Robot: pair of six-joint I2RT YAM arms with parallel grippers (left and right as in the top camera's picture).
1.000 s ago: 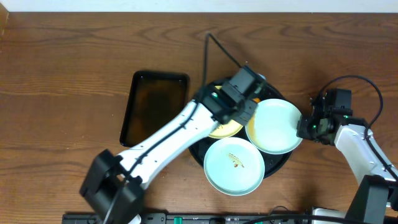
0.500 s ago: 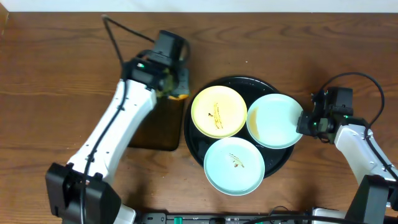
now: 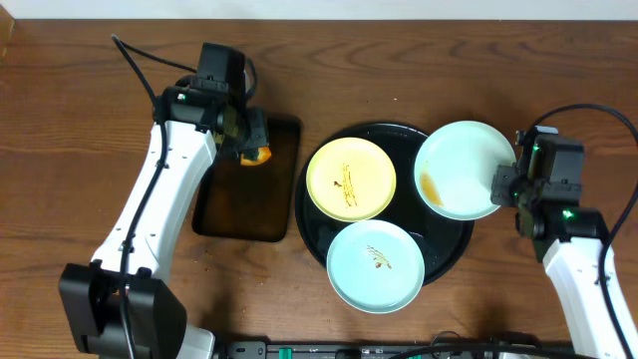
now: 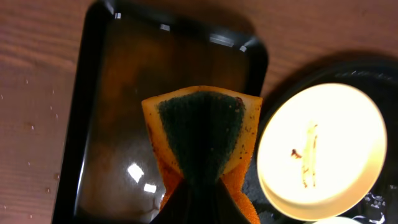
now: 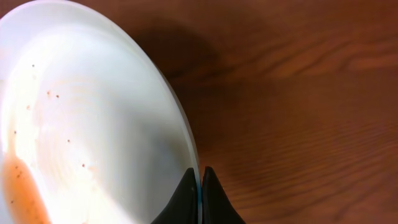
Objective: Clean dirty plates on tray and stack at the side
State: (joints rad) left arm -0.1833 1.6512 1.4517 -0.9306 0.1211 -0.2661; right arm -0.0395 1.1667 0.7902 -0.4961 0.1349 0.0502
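1. Pinches a green-and-orange sponge (image 4: 202, 124) in the left gripper (image 4: 202, 186), jaws clamped on it, above a small dark rectangular tray (image 4: 112, 93).
2. Grips a smeared pale mint-white round plate (image 5: 81, 124) by its rim, right gripper (image 5: 200, 174) closed on the edge.
3. Has a pale yellow round plate (image 3: 351, 178) and a second mint-white plate (image 3: 376, 264) left of that gripper, on the large glossy black round tray (image 3: 447, 242).

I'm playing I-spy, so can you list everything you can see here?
yellow plate: one, pale yellow, left on the round tray
front mint plate: one, pale mint, front of the round tray
held mint plate: one, pale mint, lifted at the round tray's right edge
round tray: one, black, mid-table
rectangular tray: one, dark, left of the round tray
sponge: one, orange-yellow and green, above the rectangular tray
table: one, brown wood
left gripper: shut on the sponge
right gripper: shut on the held mint plate
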